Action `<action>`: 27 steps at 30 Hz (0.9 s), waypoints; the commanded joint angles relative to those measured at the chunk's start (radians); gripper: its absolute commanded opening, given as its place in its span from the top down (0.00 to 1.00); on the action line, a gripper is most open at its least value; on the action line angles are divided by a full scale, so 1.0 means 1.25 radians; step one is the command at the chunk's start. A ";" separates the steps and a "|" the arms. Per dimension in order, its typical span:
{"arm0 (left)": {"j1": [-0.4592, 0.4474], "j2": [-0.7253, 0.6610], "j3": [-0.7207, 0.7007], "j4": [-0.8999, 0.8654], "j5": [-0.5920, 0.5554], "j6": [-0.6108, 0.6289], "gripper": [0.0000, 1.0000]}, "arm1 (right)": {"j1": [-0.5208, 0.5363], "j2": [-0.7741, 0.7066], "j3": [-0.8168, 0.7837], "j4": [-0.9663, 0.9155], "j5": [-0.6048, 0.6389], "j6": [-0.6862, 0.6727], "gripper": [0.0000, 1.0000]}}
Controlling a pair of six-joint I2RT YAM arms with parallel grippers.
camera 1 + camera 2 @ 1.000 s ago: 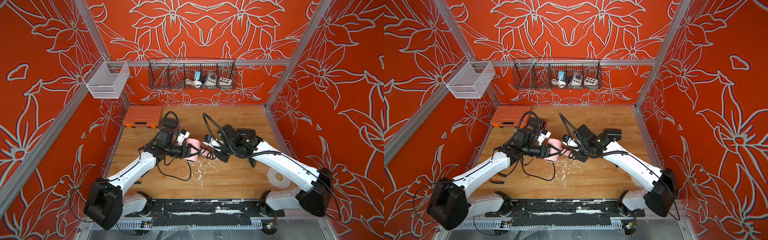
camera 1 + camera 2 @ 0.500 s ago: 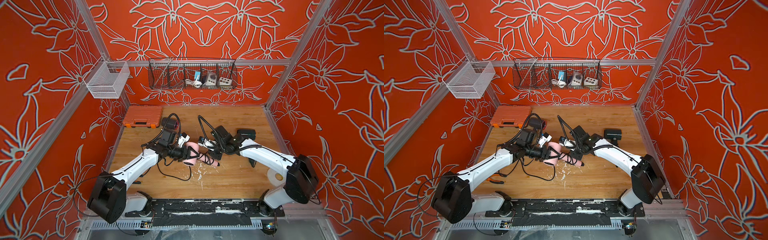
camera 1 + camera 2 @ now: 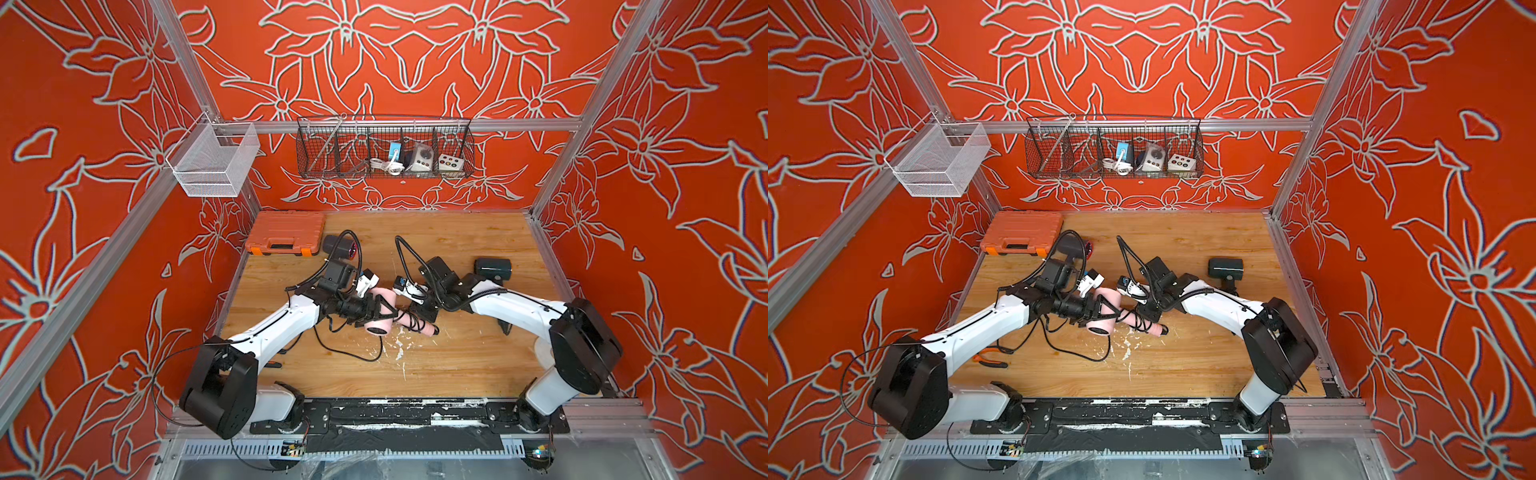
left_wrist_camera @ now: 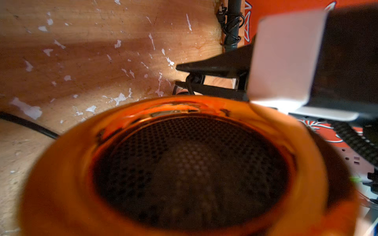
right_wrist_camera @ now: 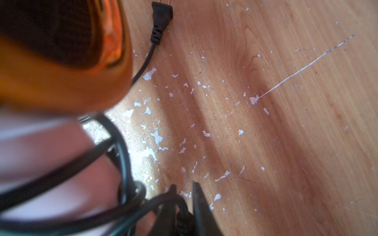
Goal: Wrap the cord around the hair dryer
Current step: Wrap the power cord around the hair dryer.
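Left gripper clamping hair dryer, right gripper parted over cord

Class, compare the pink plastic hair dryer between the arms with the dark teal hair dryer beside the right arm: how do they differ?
The pink plastic hair dryer is clamped in the left gripper's jaws; the dark teal hair dryer lies free on the wooden table. The pink dryer's black cord partly trails loose over the wood; the teal dryer's cord, in the left wrist view, is wound round its handle. Both are corded.
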 commanded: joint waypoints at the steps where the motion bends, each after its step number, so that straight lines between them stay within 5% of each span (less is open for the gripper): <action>1: -0.020 0.016 0.023 -0.009 0.063 0.021 1.00 | 0.005 0.023 0.002 0.054 -0.021 0.010 0.70; 5: -0.020 0.028 0.033 -0.013 0.061 0.022 1.00 | 0.012 0.030 0.002 0.068 -0.027 0.015 0.55; 14: -0.020 0.045 0.042 -0.012 0.056 0.021 1.00 | 0.026 0.020 -0.009 0.064 -0.018 0.017 0.37; 27: -0.019 0.082 0.050 0.011 0.017 0.016 1.00 | 0.038 0.034 -0.038 0.073 0.004 0.040 0.34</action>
